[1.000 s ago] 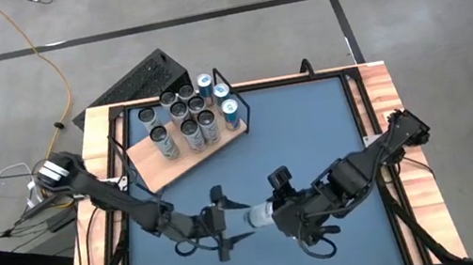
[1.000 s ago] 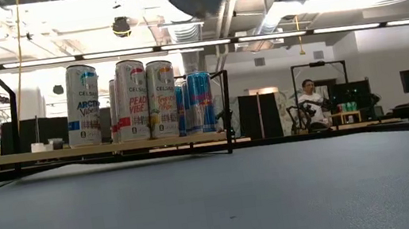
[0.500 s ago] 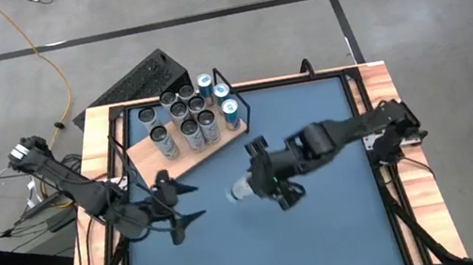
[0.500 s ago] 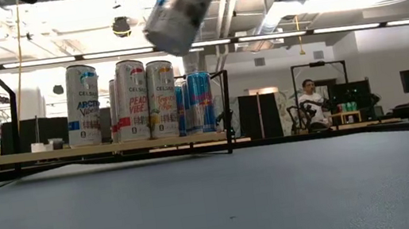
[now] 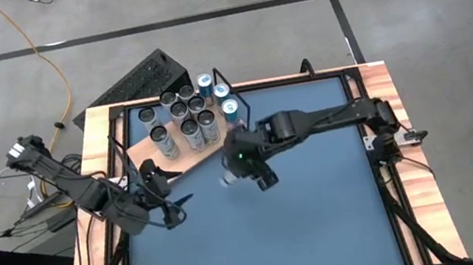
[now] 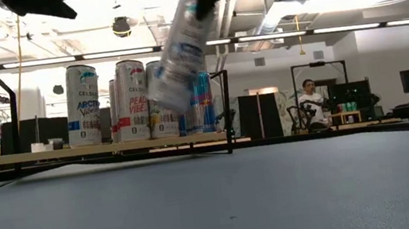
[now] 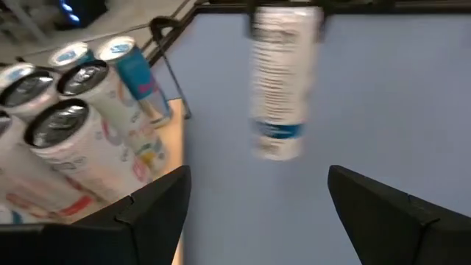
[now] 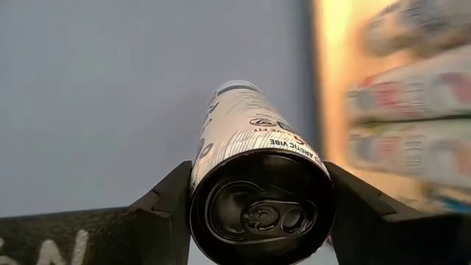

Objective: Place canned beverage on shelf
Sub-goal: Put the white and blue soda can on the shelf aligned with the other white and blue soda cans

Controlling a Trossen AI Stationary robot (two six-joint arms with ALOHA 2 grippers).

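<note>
My right gripper (image 5: 243,158) is shut on a white-and-blue canned beverage (image 6: 180,54), which hangs tilted above the blue table just off the shelf's near right corner. The same can also appears in the left wrist view (image 7: 283,81). The shelf (image 5: 158,169) is a pale-wood board lying at the far left, with a black wire frame (image 5: 241,103) at its right end. Several cans (image 5: 185,117) stand upright on it. My left gripper (image 5: 173,209) stands open near the table's left side, with nothing between its fingers (image 7: 158,213). My right gripper pinches the can's side wall just below its top rim (image 8: 210,173) between its two fingers (image 8: 165,213). The fingers slant down from above and from the table's right. The can hangs tilted with its bottom end (image 6: 166,100) lowest, clear of the table and the shelf.
A black keyboard-like object (image 5: 147,75) lies on the floor beyond the far left corner. Wooden strips (image 5: 380,91) edge the table. Bare blue tabletop (image 5: 326,213) stretches to the right and near side. A person (image 6: 311,99) sits far back in the room.
My right gripper has carried the can toward the table's far left, up to the shelf, sinking a little. The can has kept hanging slanted. My left gripper, still open, has drawn back toward the table's left edge and risen.
</note>
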